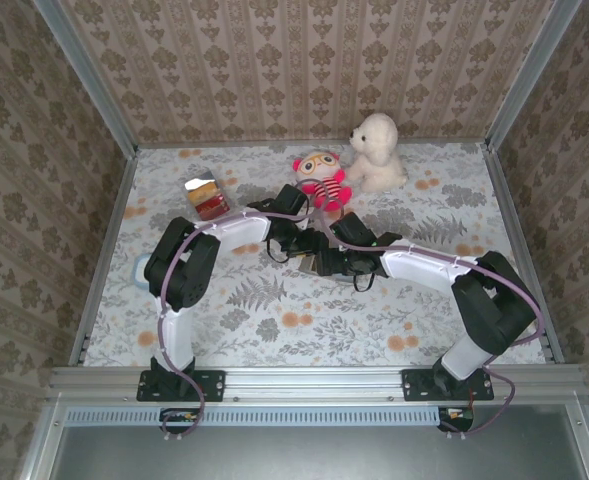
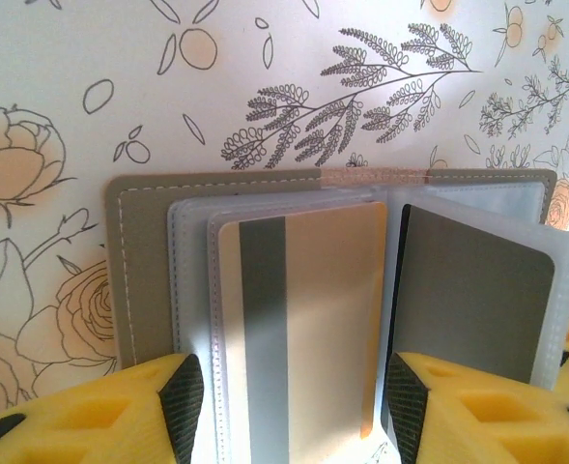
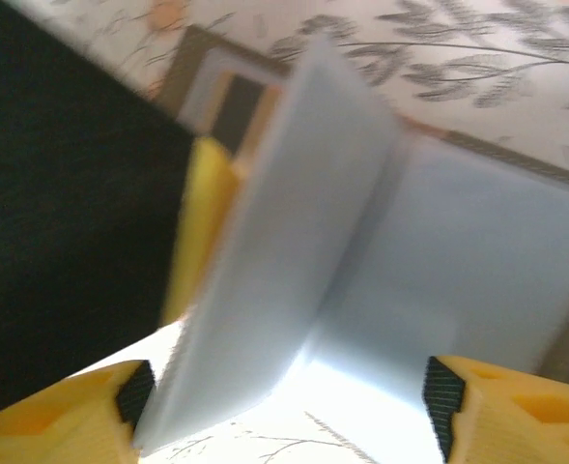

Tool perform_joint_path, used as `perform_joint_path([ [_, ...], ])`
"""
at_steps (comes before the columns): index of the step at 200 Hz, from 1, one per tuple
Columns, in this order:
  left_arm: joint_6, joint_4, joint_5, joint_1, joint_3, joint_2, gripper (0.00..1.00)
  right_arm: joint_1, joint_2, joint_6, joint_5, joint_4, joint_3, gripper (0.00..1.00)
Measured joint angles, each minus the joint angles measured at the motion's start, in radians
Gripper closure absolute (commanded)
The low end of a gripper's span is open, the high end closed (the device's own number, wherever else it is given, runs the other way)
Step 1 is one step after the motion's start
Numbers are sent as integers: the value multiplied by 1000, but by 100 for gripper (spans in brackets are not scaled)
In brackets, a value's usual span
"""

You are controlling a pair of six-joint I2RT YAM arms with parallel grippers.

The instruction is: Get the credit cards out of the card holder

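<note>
print on the loose card stack (image 1: 206, 197), far-left part of the table (image 1: 274, 330), is too small to read from the top cam. silver one on top, red and gold-brown under it. the stack sits close behind the left forearm.

card holder (image 2: 144, 280) lies open on the floral cloth at mid-table, where the two arms meet, just in front of the plush doll (image 1: 321, 180) and the white plush dog (image 1: 377, 152). outer leaves are flat grey w/ a pale stitched line along the left edge, and a tan strip runs over the centre crease at the top. inside are clear-ish plastic sleeves, bluish-grey where the light hits.

gold card (image 2: 332, 319) sits in the front sleeve on the left leaf, back side up, w/ a plain grey mag stripe running down its left part. dark card (image 2: 468, 300) is in the sleeve on the right leaf, matte grey-brown w/ rounded corners.

left gripper (image 2: 294, 416): yellow fingers w/ black pads (image 2: 183, 401) stand abt halfway apart. the gold card's sleeve is between them and each pad is right at a sleeve edge. can't tell if they actually pinch it or just straddle it.

right gripper (image 3: 289, 396): jaws wide apart w/ nothing clamped. one blurred sleeve leaf (image 3: 284, 213) stands up tilted in the gap, w/ the holder's right inner face lying flat beyond it. a dark blurred mass fills the left of the right wrist view, and i can't tell what it is.
</note>
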State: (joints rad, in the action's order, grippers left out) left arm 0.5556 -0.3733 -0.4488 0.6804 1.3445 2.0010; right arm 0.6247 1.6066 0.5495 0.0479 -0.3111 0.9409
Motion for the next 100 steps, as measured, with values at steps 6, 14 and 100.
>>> perform_joint_path([
  [6, 0, -2, 1, 0, 1, 0, 46, 0, 0, 7, 22, -6, 0, 34],
  [14, 0, -6, 3, 0, 2, 1, 47, 0, 0, 21, 53, -14, 0, 36],
  [100, 1, -34, 32, -1, 5, 8, 51, -48, -97, 139, 306, -92, -46, 43],
])
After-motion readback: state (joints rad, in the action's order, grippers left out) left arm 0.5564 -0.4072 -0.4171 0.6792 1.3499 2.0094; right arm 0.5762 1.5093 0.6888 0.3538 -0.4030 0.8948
